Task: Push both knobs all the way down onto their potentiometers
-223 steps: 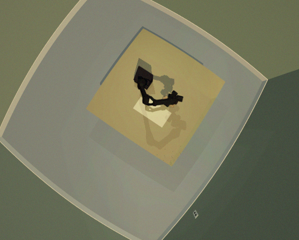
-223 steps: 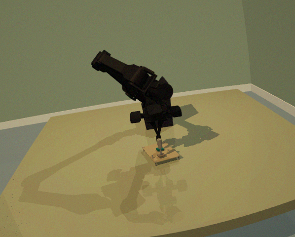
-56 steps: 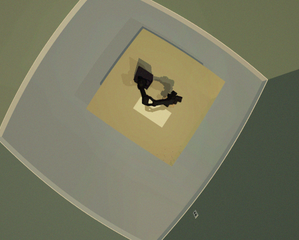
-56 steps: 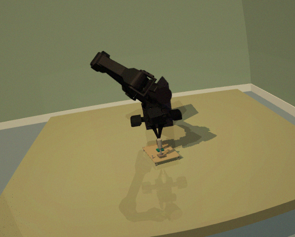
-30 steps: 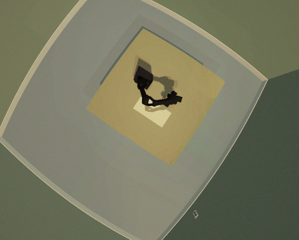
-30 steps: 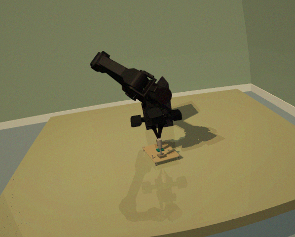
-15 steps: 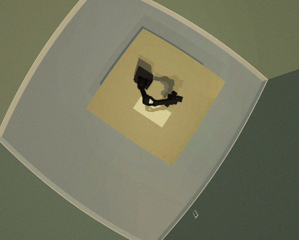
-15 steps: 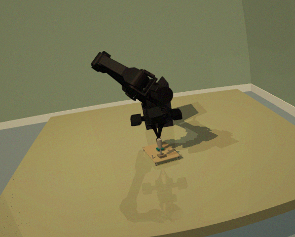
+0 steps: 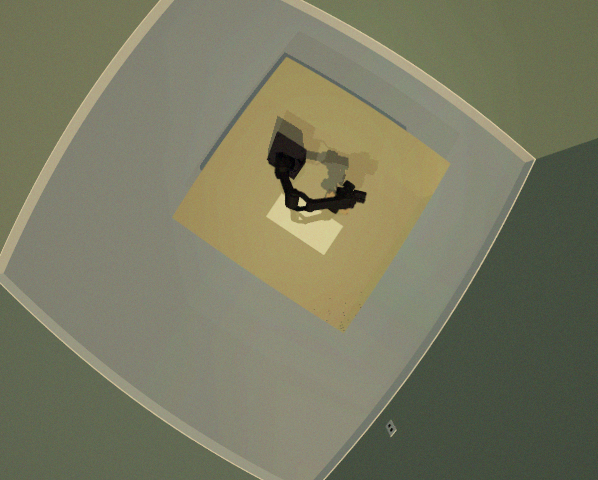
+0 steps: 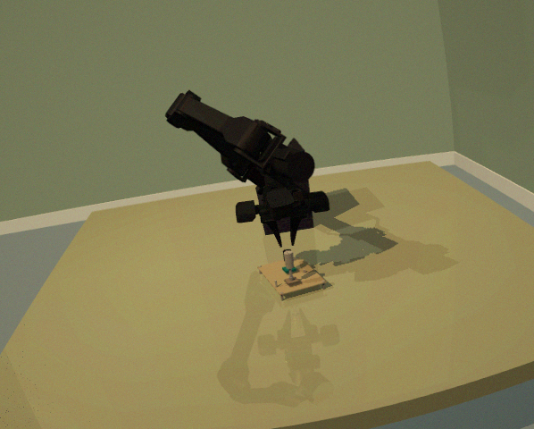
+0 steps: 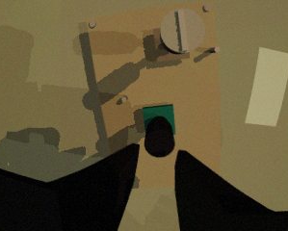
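Observation:
The orange circuit board (image 10: 312, 281) (image 11: 196, 96) stands on short legs. A pale grey knob (image 10: 288, 259) (image 11: 194, 31) with a dark line across its top stands high on a thin shaft above its brown potentiometer (image 10: 293, 281); bare shaft shows between them. A black knob (image 11: 159, 140) stands over the green potentiometer (image 10: 285, 269) (image 11: 166, 112); in the exterior view the pale knob mostly hides it, so its seating cannot be told. My gripper (image 10: 287, 245) (image 11: 157, 154) is partly open and empty, its fingertips apart just above the black knob, one to each side in the wrist view.
Small pegs (image 10: 276, 282) (image 11: 123, 99) (image 11: 215, 50) stand up from the board. The black arm (image 9: 330, 203) reaches over the board and mostly hides it in the top view. A bright light patch (image 9: 309, 235) (image 11: 269, 87) lies on the yellow table (image 9: 247, 206) beside the board.

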Robot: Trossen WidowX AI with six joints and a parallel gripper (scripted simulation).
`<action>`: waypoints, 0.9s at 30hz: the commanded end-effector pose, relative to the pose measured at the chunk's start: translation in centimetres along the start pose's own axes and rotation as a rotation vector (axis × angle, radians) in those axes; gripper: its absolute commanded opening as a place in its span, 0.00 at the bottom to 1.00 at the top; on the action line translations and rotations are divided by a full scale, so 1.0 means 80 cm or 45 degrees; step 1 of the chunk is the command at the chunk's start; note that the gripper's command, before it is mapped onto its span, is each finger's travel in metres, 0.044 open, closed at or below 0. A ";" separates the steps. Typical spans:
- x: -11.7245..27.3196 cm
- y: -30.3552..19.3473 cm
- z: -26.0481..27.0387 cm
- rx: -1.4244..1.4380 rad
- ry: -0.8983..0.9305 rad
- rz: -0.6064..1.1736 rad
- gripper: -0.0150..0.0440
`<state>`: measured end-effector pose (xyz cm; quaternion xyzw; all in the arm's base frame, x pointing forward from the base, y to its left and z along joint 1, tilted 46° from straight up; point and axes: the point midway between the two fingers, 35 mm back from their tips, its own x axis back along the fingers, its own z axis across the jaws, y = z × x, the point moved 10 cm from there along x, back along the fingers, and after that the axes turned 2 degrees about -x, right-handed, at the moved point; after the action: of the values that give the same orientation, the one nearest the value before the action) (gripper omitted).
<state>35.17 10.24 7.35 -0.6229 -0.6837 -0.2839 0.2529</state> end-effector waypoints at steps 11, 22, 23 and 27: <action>0.049 0.057 0.001 0.002 0.018 0.000 0.25; 0.045 0.077 -0.001 -0.015 0.007 -0.001 0.25; 0.045 0.077 -0.001 -0.015 0.007 -0.001 0.25; 0.045 0.077 -0.001 -0.015 0.007 -0.001 0.25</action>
<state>41.04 13.20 10.58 -0.6233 -0.6798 -0.2949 0.2498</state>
